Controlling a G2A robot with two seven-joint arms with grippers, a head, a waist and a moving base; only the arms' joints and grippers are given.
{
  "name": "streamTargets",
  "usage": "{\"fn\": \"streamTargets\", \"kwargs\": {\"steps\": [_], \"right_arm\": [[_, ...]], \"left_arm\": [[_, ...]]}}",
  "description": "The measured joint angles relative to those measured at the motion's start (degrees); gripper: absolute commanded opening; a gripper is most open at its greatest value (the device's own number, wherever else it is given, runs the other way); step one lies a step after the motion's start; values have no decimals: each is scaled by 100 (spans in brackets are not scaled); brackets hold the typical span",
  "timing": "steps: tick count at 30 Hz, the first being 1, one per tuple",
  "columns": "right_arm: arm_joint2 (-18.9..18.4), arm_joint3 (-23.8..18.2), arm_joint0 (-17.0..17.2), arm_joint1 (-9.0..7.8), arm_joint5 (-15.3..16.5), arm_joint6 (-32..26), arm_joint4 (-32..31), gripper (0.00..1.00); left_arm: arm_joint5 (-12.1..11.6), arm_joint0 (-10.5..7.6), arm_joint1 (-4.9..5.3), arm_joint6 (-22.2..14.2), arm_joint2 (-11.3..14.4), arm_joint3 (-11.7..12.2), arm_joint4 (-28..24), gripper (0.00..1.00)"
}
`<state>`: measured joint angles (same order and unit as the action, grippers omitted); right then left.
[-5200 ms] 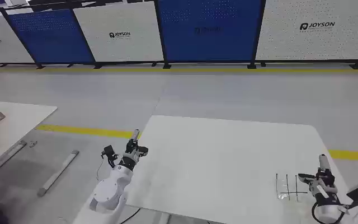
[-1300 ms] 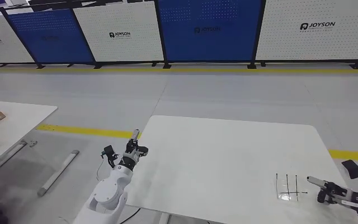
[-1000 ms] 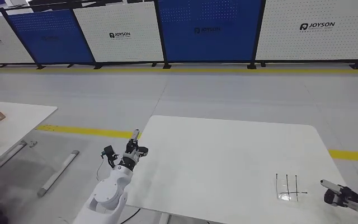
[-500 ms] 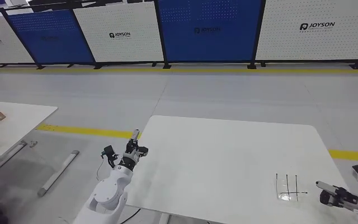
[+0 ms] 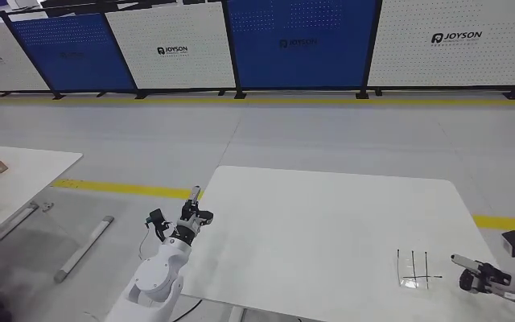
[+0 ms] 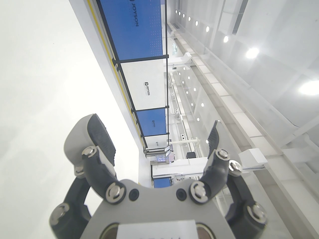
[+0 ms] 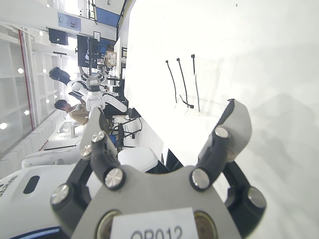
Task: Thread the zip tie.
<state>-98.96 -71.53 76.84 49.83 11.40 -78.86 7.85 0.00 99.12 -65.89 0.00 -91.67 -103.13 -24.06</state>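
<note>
Lower the wide-open, empty right gripper (image 7: pixel 163 106) squarely over the outermost thin black plastic zip tie (image 7: pixel 196 85) (neighbours lie close). Pinch near its head. Bring the equally open, empty left gripper (image 6: pixel 155 120) closer.

light: bright, ceiling spots (image 6: pixel 251 52) | glare: table (image 7: pixel 224 26) washed out | shadows: faint | wrist-view edges: fisheye-bent

Right arm (image 5: pixel 497 282) cut off by top view's edge; zip ties (image 5: pixel 413 268) too small there for detail.
</note>
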Motion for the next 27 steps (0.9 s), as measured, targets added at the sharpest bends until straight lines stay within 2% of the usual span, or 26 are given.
{"fn": "streamTargets", "kwargs": {"steps": [15, 18, 21, 27], "right_arm": [[-3, -11, -6, -4, -8, -8, -11, 100], [-15, -160, -82, -55, -211, -68, -285, 100], [130, -253, -144, -97, -356, -81, -451, 100], [822, -200, -415, -200, -387, -78, -569, 100]], "left_arm": [[0, 0, 0, 0, 0, 0, 0, 100], [0, 0, 0, 0, 0, 0, 0, 100], [0, 0, 0, 0, 0, 0, 0, 100], [0, 0, 0, 0, 0, 0, 0, 100]]}}
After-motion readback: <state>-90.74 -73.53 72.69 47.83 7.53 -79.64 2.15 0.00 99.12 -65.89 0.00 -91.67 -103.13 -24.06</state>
